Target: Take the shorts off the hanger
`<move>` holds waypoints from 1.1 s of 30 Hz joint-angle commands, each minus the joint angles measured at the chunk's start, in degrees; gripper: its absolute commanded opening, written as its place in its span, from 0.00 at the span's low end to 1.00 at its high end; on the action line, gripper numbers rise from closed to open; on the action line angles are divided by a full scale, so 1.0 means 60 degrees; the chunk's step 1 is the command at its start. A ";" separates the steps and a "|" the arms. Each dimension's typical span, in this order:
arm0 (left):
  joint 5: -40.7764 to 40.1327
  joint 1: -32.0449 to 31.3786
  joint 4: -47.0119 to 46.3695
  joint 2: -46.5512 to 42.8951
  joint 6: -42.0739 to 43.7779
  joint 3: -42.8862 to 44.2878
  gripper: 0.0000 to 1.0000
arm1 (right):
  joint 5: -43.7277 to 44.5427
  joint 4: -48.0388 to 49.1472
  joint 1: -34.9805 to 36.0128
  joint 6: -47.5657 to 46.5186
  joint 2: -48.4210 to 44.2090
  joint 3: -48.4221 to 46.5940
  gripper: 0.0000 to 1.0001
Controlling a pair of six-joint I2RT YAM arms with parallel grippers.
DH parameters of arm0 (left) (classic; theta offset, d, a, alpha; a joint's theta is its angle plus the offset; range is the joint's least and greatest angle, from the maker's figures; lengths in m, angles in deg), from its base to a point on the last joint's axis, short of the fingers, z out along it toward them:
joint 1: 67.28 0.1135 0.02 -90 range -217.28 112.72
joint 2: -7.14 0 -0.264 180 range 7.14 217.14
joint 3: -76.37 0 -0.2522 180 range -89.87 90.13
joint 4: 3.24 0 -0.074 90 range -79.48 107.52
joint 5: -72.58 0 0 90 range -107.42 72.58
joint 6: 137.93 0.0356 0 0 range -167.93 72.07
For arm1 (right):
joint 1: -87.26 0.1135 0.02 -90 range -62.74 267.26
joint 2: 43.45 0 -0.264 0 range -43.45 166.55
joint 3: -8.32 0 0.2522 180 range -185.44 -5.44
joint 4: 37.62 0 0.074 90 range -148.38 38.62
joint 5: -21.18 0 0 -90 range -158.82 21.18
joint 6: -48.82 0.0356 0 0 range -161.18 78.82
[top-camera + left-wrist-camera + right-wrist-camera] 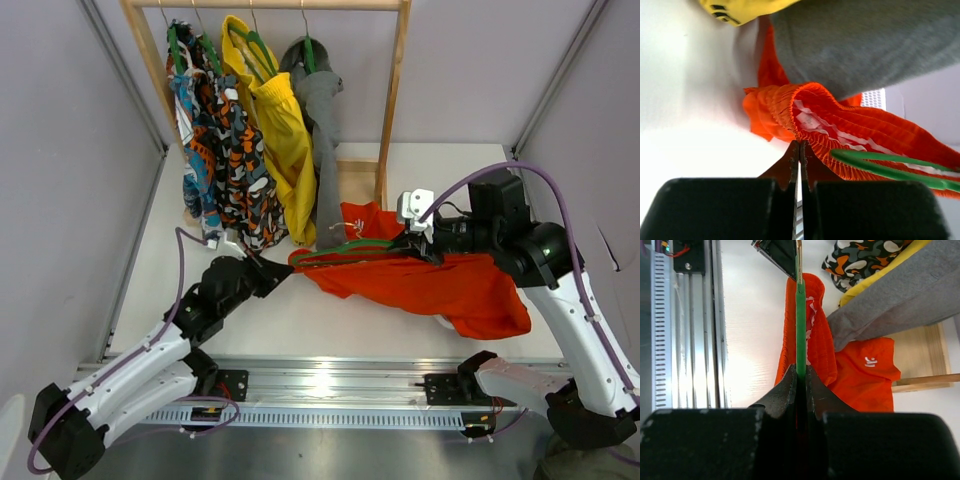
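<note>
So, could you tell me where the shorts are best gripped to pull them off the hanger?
Probably the shorts' gathered waistband, at its left end, coming from the left, low over the table: it bunches into a thick ridge, away from the right gripper clamping the hanger.

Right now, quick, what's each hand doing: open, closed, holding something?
Left hand: closed on the shorts, at the waistband.
Right hand: closed on the hanger.

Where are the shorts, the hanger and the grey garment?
shorts [450, 288], top view, wide lower cloth.
hanger [800, 325], right wrist view, green bar.
grey garment [323, 140], top view, hanging middle.
</note>
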 commanded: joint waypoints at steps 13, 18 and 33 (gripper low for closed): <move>0.1517 0.0453 -0.0089 -0.3327 0.5114 -0.0325 0.83 | 0.0285 0.1500 -0.0246 0.1287 0.0586 -0.0463 0.00; 0.2661 0.0453 -0.0323 -0.4017 0.7841 0.0435 0.92 | -0.0549 0.1046 0.0045 -0.0190 0.0996 -0.0258 0.00; 0.6661 0.0322 -0.0042 -0.2335 1.2959 0.0892 0.96 | -0.1839 -0.1195 0.1511 -0.4412 0.2681 -0.1194 0.00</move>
